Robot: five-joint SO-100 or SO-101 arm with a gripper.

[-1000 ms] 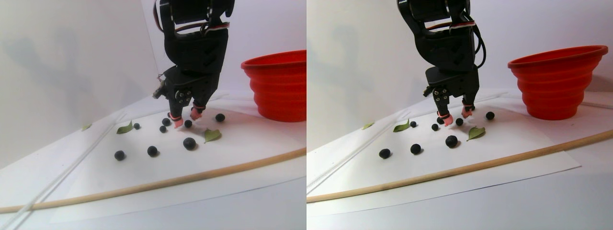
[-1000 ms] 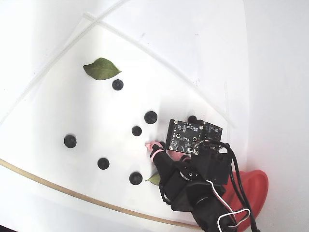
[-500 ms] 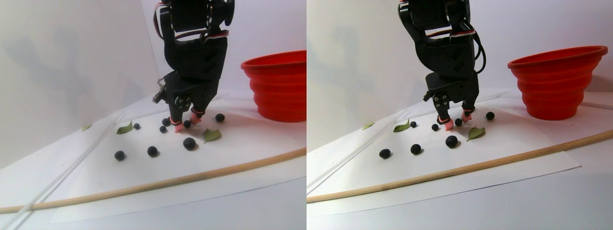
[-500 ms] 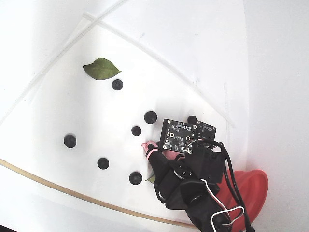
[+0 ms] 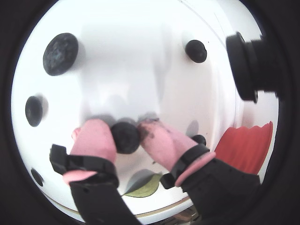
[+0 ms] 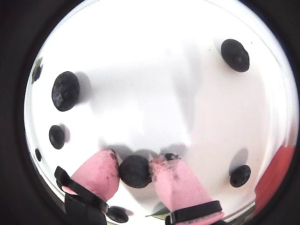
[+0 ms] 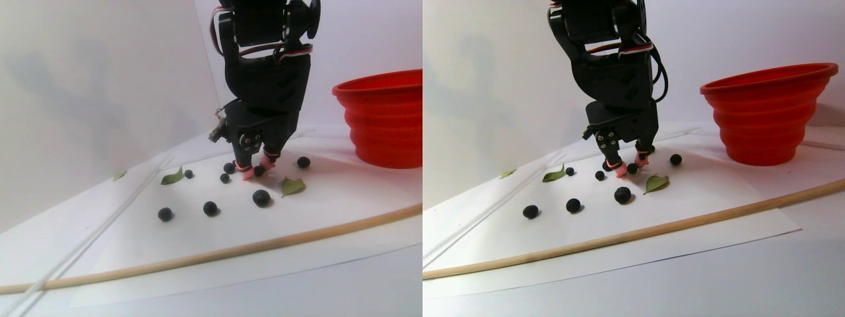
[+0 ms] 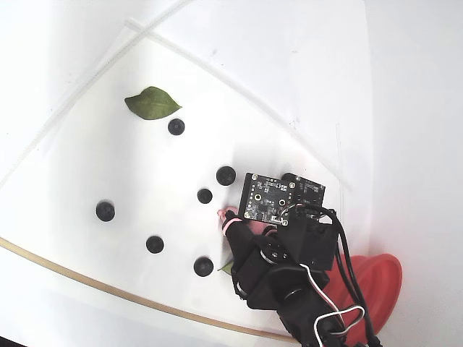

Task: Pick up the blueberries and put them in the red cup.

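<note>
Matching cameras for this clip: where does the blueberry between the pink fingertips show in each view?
A wrist view: blueberry low, left of centre.
A wrist view: low centre.
Stereo pair view: under the gripper, both halves.
Fixed view: hidden under the arm.
Shared landmark: pink fingertips.

The arm [image 7: 267, 72] is built of black plastic segments, blocky and angular, with a bundle of red, white and black wires looping across its upper part in the stereo pair view. Its gripper [image 5: 125, 137] ends in two fingers capped in soft pink covers [image 6: 178, 180], each cinched by a black band, with dark smudges on the pink. In the fixed view a black circuit board [image 8: 266, 199] with small round holes and silver solder points sits on top, and black and white cables [image 8: 340, 318] trail from behind it.
</note>
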